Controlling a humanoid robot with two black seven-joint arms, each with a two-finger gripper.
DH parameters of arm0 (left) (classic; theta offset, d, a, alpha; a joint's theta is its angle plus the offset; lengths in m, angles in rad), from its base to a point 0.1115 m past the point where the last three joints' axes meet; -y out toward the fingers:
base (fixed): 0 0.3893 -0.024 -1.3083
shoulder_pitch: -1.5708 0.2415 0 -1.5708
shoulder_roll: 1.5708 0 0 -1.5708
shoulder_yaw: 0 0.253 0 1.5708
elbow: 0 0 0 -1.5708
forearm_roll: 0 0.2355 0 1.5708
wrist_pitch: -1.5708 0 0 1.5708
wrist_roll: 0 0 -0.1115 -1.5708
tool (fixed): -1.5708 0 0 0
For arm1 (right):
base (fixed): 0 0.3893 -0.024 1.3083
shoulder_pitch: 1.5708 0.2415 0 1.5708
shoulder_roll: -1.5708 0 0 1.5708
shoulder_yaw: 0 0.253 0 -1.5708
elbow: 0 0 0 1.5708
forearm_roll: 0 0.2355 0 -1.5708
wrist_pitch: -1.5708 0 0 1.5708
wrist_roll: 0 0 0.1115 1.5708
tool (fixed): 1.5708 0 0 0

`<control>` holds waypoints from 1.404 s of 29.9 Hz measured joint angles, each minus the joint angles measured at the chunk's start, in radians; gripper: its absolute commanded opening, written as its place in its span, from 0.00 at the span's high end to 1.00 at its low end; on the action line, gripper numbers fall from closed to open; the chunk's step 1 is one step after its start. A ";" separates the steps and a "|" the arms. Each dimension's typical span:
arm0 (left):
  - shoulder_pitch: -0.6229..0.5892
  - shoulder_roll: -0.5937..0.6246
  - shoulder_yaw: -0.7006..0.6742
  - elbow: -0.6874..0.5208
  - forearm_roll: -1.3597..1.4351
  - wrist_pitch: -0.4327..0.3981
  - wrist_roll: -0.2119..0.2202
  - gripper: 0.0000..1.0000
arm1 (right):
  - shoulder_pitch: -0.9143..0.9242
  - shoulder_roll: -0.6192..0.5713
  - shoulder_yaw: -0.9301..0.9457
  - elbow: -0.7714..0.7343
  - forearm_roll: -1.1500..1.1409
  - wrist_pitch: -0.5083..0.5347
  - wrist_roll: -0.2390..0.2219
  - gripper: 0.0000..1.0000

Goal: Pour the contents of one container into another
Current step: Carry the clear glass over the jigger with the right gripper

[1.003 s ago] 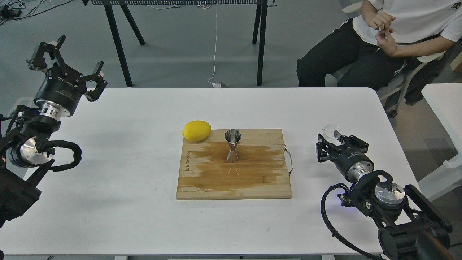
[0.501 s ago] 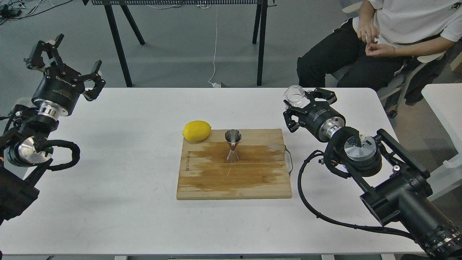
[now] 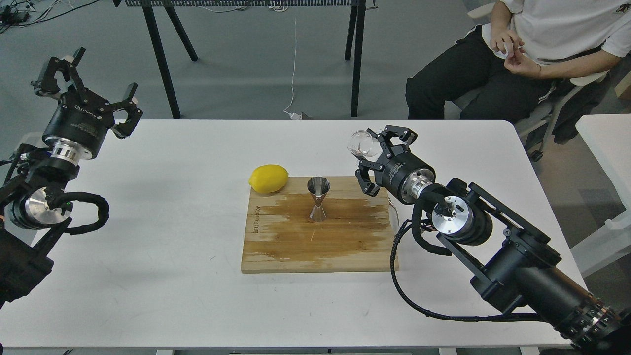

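The clear glass cup [image 3: 361,143] is held in the air, tilted with its mouth leaning left, by my right gripper [image 3: 373,152], which is shut on it. It hangs up and to the right of the steel jigger [image 3: 318,198], a short way off. The jigger stands upright on the wooden cutting board [image 3: 320,244], near its middle. My left gripper [image 3: 87,81] is open and raised at the far left edge of the table, with nothing between its fingers.
A yellow lemon [image 3: 268,178] rests at the board's back left corner, left of the jigger. A person [image 3: 517,54] sits on a chair beyond the table's far right corner. A second white table [image 3: 609,143] stands at the right.
My right arm has swung up and leftward with the glass cup, from the table's right side toward the jigger, and the cup has tilted. The left arm has barely moved.
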 measured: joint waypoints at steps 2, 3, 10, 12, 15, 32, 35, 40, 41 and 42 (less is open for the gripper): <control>0.000 0.000 0.000 0.000 0.000 0.000 0.000 0.00 | 0.001 0.000 -0.019 0.006 -0.011 0.000 0.000 0.69; 0.000 0.000 0.000 0.000 0.000 0.000 0.000 0.00 | 0.001 0.001 -0.027 0.008 -0.015 0.000 0.000 0.69; 0.000 0.000 0.000 0.000 0.000 0.000 0.000 0.00 | 0.006 0.017 -0.082 0.013 -0.085 0.000 -0.001 0.69; 0.000 0.000 0.000 0.000 0.000 0.000 0.000 0.00 | 0.005 0.019 -0.087 0.016 -0.106 0.000 -0.001 0.69; 0.000 0.000 0.001 0.000 0.000 0.000 0.000 0.00 | 0.001 0.020 -0.095 0.022 -0.117 0.000 -0.001 0.69; 0.001 -0.002 0.002 0.000 0.000 0.000 0.000 0.00 | 0.004 0.016 -0.144 0.031 -0.232 -0.003 0.005 0.70; 0.001 -0.003 0.003 0.000 0.000 0.000 0.000 0.00 | 0.006 0.016 -0.145 0.029 -0.259 -0.003 0.005 0.70; 0.001 0.000 0.004 0.000 0.000 -0.003 0.005 0.00 | 0.007 0.018 -0.151 0.023 -0.324 -0.013 0.009 0.69; 0.001 0.000 0.004 0.003 -0.001 -0.004 0.006 0.00 | 0.008 0.018 -0.157 0.021 -0.337 -0.018 0.010 0.69; 0.002 0.000 0.004 0.007 -0.001 -0.006 0.008 0.00 | 0.008 0.018 -0.166 0.020 -0.350 -0.024 0.010 0.69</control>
